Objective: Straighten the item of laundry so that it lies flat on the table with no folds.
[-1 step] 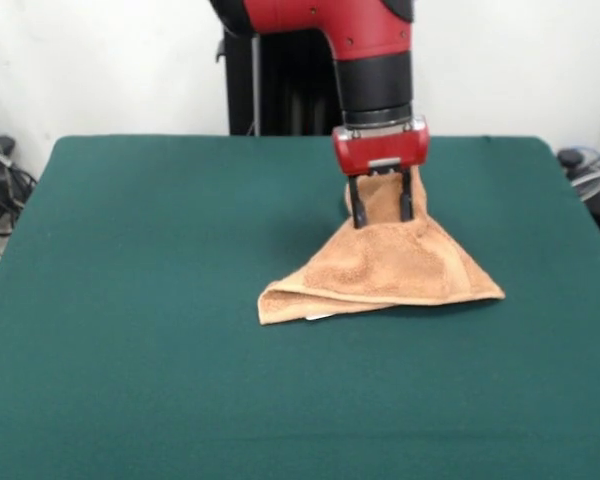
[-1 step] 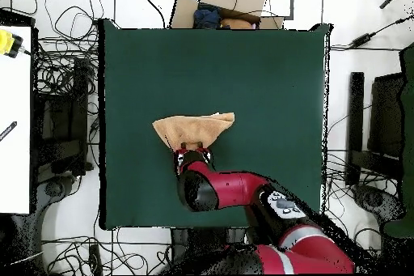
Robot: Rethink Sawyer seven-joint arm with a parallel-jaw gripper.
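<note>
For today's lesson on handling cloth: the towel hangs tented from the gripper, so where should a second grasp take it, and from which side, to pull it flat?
A judgement: grip the towel at its free corner lying on the table, coming from above. The gripper pinches its raised peak, so the cloth slopes down into a folded triangle; that pointed corner lies apart from the arm and could likely be drawn outward.
</note>
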